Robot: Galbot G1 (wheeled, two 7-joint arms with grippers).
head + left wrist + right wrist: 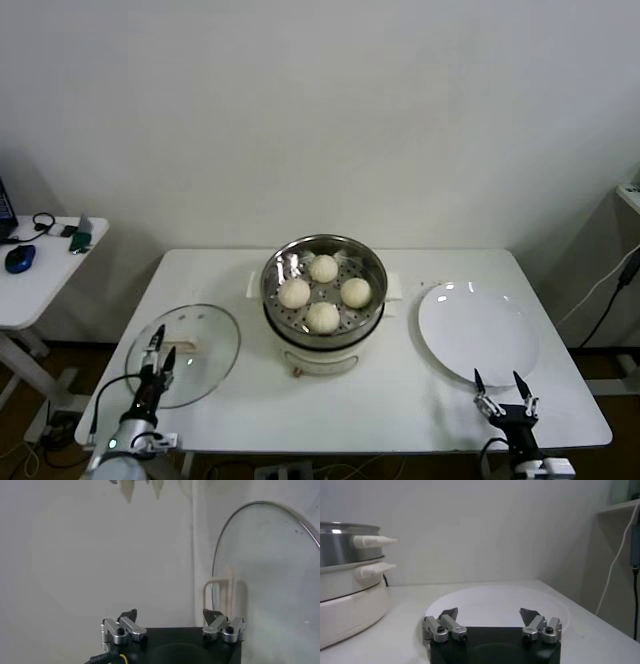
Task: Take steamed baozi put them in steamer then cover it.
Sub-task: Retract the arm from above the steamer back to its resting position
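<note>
The steamer (323, 330) stands at the table's middle, its steel basket on the white pot base. Four steamed baozi (323, 268) lie inside it on the perforated floor. It also shows in the right wrist view (345, 545). The cover (205, 370), a clear glass lid with a whitish handle, lies flat on the table to the steamer's left. In the left wrist view (270, 580) it appears ahead of the jaws. My left gripper (162, 345) is open and empty over the cover's near left part. My right gripper (497, 380) is open and empty at the near edge of a white plate.
The empty white plate (478, 325) lies right of the steamer, also seen in the right wrist view (495, 600). A side table (45, 280) with a blue mouse and headphones stands at far left. A cable (610, 290) hangs at far right.
</note>
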